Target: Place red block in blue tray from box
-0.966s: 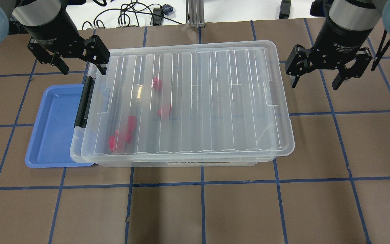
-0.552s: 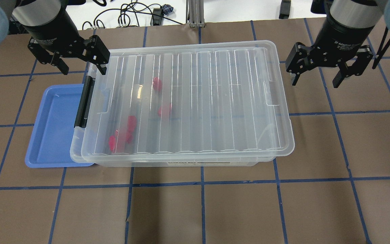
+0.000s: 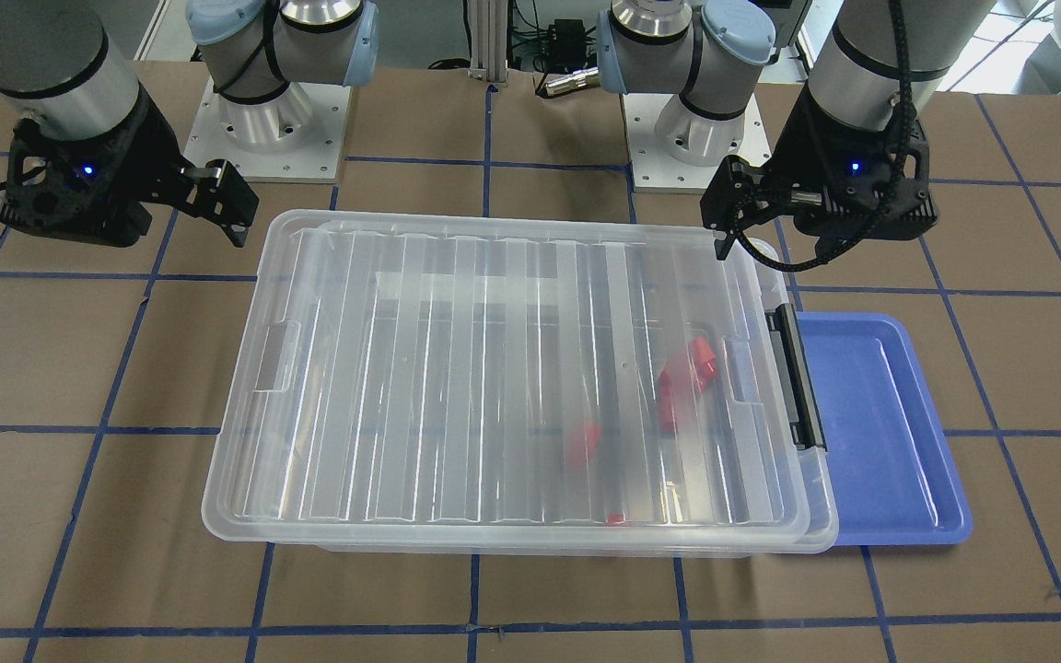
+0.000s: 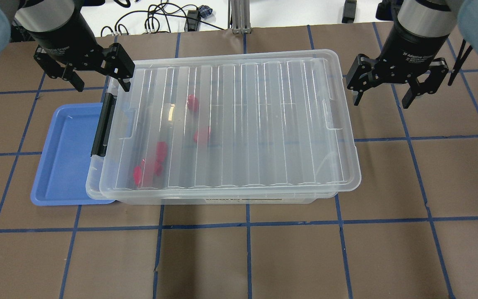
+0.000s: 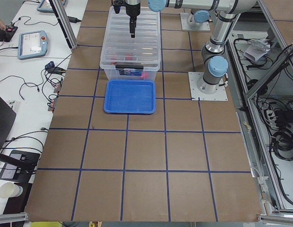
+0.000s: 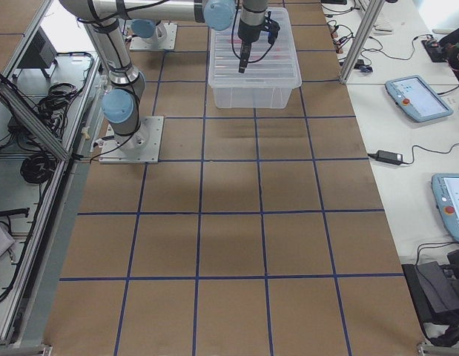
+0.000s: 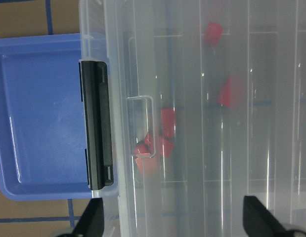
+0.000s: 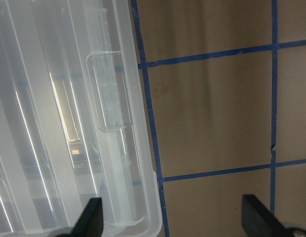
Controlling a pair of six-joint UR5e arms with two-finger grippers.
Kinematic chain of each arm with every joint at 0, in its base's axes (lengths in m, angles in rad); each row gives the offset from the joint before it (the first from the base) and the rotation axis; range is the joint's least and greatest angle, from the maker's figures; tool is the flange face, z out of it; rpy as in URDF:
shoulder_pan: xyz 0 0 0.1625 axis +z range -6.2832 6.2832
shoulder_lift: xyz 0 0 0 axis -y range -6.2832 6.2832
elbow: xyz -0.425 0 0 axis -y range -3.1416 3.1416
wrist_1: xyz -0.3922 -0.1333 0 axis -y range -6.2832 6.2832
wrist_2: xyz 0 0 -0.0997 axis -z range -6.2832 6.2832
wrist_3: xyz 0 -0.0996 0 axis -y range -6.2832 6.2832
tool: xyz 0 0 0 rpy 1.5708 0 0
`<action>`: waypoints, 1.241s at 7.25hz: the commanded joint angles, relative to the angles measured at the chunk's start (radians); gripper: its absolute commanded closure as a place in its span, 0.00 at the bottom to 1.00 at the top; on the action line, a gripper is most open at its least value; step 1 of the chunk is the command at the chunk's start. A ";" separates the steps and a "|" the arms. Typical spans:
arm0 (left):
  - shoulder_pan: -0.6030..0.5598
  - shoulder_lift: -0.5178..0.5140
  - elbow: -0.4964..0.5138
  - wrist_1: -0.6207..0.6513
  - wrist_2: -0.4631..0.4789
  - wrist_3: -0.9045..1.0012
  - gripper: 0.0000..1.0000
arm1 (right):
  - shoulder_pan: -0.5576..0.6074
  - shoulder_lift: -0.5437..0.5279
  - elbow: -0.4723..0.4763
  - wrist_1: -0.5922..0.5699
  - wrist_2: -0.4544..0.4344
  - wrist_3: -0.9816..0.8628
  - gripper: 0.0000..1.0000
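The box (image 4: 239,124) is a large clear bin with its ribbed lid on and a black latch handle (image 4: 103,124) at its left end. Several red blocks (image 4: 160,151) lie inside near that end, and they also show in the left wrist view (image 7: 162,138). The blue tray (image 4: 64,158) lies left of the box, its right edge tucked under the box's end. My left gripper (image 4: 101,85) is open and empty above the box's far left corner, over the latch. My right gripper (image 4: 382,99) is open and empty beside the box's far right corner.
The brown table (image 4: 247,257) has a blue tape grid. Cables (image 4: 160,20) and a metal post lie past its far edge. In the right wrist view the box's lid corner (image 8: 68,123) borders bare table.
My right gripper has moved slightly toward the far edge and toward the box, staying open. The left gripper, box, tray and blocks have not moved.
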 commanded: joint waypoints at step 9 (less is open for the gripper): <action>0.000 0.001 -0.002 0.002 0.000 0.009 0.00 | 0.002 0.233 0.008 -0.145 -0.009 0.010 0.00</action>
